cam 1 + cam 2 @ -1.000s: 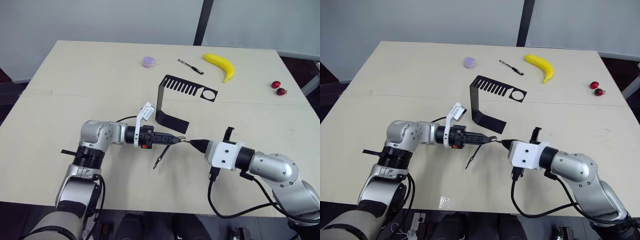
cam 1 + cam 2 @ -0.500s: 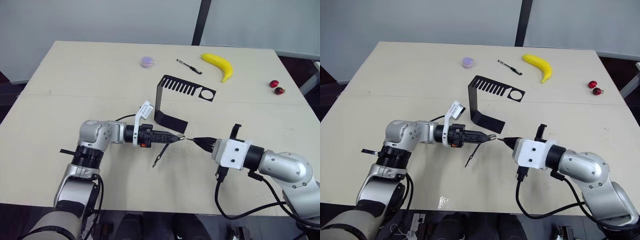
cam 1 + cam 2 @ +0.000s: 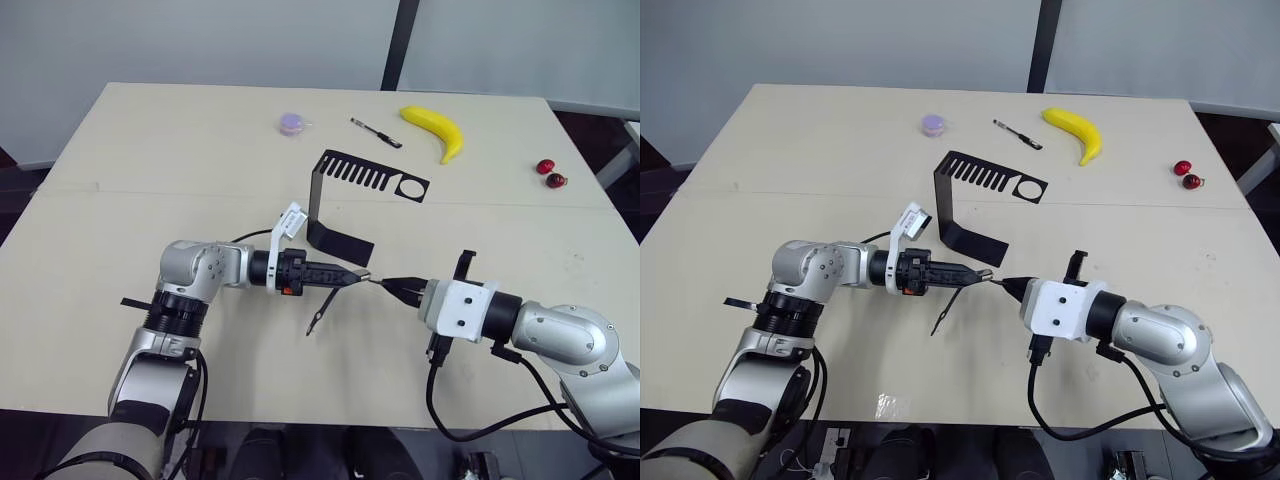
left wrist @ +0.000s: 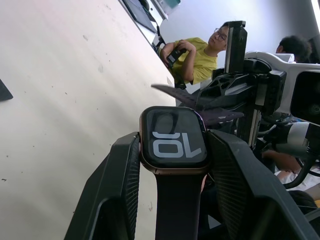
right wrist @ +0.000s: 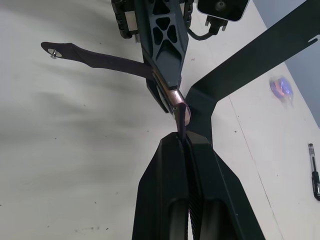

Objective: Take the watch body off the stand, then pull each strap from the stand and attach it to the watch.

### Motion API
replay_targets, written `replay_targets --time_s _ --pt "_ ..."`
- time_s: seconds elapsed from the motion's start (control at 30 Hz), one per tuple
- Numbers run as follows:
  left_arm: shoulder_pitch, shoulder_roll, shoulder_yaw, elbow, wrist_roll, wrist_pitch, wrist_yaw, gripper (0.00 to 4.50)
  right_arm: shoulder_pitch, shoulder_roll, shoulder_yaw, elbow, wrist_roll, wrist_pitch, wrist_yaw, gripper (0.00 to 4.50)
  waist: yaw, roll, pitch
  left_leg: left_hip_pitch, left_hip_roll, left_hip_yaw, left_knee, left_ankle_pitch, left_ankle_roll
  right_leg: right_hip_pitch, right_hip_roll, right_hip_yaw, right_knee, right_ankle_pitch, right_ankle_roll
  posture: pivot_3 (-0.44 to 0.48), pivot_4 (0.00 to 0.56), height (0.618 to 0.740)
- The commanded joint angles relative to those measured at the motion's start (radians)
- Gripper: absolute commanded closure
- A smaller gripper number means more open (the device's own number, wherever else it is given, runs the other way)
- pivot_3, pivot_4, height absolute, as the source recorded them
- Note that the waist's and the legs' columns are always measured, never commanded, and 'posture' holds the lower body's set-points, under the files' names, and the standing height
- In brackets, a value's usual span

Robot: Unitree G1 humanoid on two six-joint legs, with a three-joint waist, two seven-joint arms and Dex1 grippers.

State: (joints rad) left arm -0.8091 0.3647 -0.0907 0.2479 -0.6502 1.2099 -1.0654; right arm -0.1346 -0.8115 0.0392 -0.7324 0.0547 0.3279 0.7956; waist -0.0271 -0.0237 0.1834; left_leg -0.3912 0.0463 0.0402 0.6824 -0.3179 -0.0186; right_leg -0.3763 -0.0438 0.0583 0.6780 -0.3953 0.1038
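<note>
1. The left gripper (image 3: 352,277) reaches rightward over the front half of the bench (image 3: 120,190), its jaws pinching the watch body (image 4: 174,137) by its two sides; in the left wrist view the black screen with white digits faces the camera.
2. One strap (image 3: 320,310) is already fixed to the watch body and hangs down from it toward the bench, its free end with a small metal stud showing in the right wrist view.
3. The right gripper (image 3: 392,285) points left toward the left one, tip to tip. Its jaws are pressed together on the second strap (image 5: 182,117), a thin dark purple band whose far end meets the edge of the watch body.
4. The stand (image 3: 345,195) sits just behind the two grippers, flat foot on the bench, slotted top arm with its round hole stretching to the right; its slots carry nothing.
5. Further back lie a purple round object (image 3: 293,123), a black pen (image 3: 376,132) and a banana (image 3: 436,130).
6. Two red cherries (image 3: 551,173) rest near the right edge.
</note>
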Motion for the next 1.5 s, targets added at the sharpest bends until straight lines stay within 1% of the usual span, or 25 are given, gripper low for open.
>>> replay_targets --time_s 0.03,0.37,0.8,1.17,1.33,1.5 --pt "-0.012 0.003 0.003 -0.039 -0.029 0.0 -0.016 2.92 -0.007 0.005 -0.013 -0.016 -0.002 -0.004 -0.013 4.5 0.0 0.0 0.0 0.0 0.0 0.0 0.0 0.0 0.0 0.0 0.0 0.0 0.0 0.0 0.0 0.0 0.15 0.74" --pt "-0.011 0.002 0.003 -0.039 -0.031 -0.002 -0.018 2.92 -0.001 -0.005 -0.033 -0.014 0.003 -0.003 -0.007 4.5 0.0 0.0 0.0 0.0 0.0 0.0 0.0 0.0 0.0 0.0 0.0 0.0 0.0 0.0 0.0 0.0 0.15 0.74" --pt "-0.011 0.0 0.003 -0.052 -0.046 0.009 -0.014 2.92 -0.007 0.002 -0.019 -0.002 -0.005 -0.003 -0.014 4.5 0.0 0.0 0.0 0.0 0.0 0.0 0.0 0.0 0.0 0.0 0.0 0.0 0.0 0.0 0.0 0.0 0.15 0.74" --pt "-0.007 0.007 0.001 -0.058 -0.05 0.013 -0.016 2.92 -0.001 -0.005 -0.032 0.007 -0.008 -0.008 -0.01 4.5 0.0 0.0 0.0 0.0 0.0 0.0 0.0 0.0 0.0 0.0 0.0 0.0 0.0 0.0 0.0 0.0 0.15 0.74" --pt "-0.006 0.006 -0.001 -0.056 -0.049 0.009 -0.014 2.92 -0.002 -0.002 -0.034 -0.007 0.004 0.003 -0.007 4.5 0.0 0.0 0.0 0.0 0.0 0.0 0.0 0.0 0.0 0.0 0.0 0.0 0.0 0.0 0.0 0.0 0.15 0.74" --pt "-0.006 0.007 0.001 -0.041 -0.039 -0.004 -0.009 2.92 0.009 -0.012 -0.064 -0.033 0.036 0.016 0.007 4.5 0.0 0.0 0.0 0.0 0.0 0.0 0.0 0.0 0.0 0.0 0.0 0.0 0.0 0.0 0.0 0.0 0.15 0.74"
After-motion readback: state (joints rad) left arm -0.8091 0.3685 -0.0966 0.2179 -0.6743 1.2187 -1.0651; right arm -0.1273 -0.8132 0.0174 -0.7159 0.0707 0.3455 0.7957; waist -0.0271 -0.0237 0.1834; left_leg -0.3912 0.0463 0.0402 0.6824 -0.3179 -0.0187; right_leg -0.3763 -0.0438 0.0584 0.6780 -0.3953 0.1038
